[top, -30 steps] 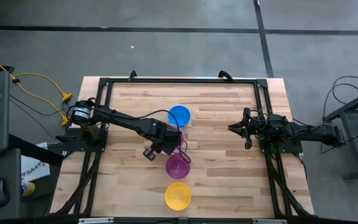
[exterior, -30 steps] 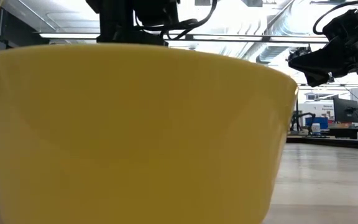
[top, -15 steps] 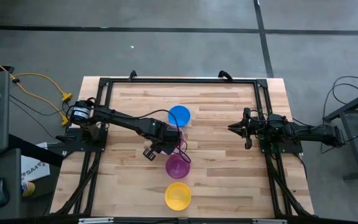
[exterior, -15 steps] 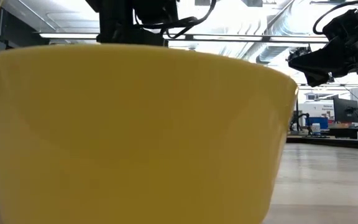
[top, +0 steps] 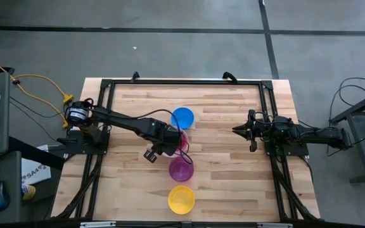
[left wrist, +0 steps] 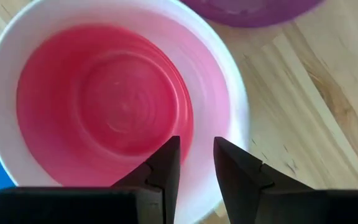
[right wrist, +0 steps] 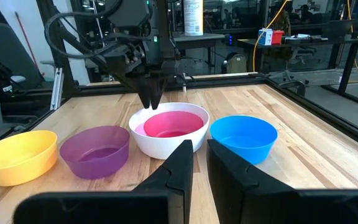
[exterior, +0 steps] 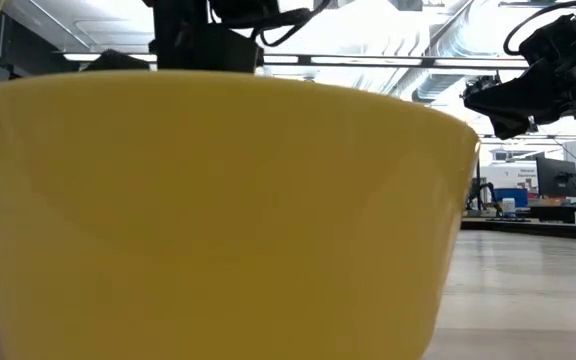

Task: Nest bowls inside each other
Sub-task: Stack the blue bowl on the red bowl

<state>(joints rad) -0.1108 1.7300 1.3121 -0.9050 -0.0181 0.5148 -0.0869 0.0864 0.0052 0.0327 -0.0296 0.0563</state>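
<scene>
Hovering just above the pink-red bowl (left wrist: 114,106), the left end effector (left wrist: 196,144) has eased back and up a touch from where it sat a second ago. Fingers slightly parted, nothing between them: released. The pink-red bowl sits inside the white bowl (left wrist: 225,93), mid-counter, between the blue bowl (top: 182,117) and the purple bowl (top: 181,169).

Reading: one nesting looks done, and the arm seems to be clearing off the pair. Three bowls are left loose. The purple, blue and yellow bowl (top: 181,199) each stand alone, in a rough line with the nested pair.

Right end effector (top: 236,130) waits at the right side of the counter (top: 227,171), well apart from the bowls. Its fingers show a narrow gap and hold nothing.

Materials:
- All bowls are round, smooth plastic with thin rims and sloped walls.
- Faint concentric rings show in the pink-red base.
- The white bowl is slightly wider, its wall showing as a ring around the pink-red rim.
- The purple bowl looks a little translucent.
- The counter is pale wood planks with visible grain, framed by dark rails.
</scene>
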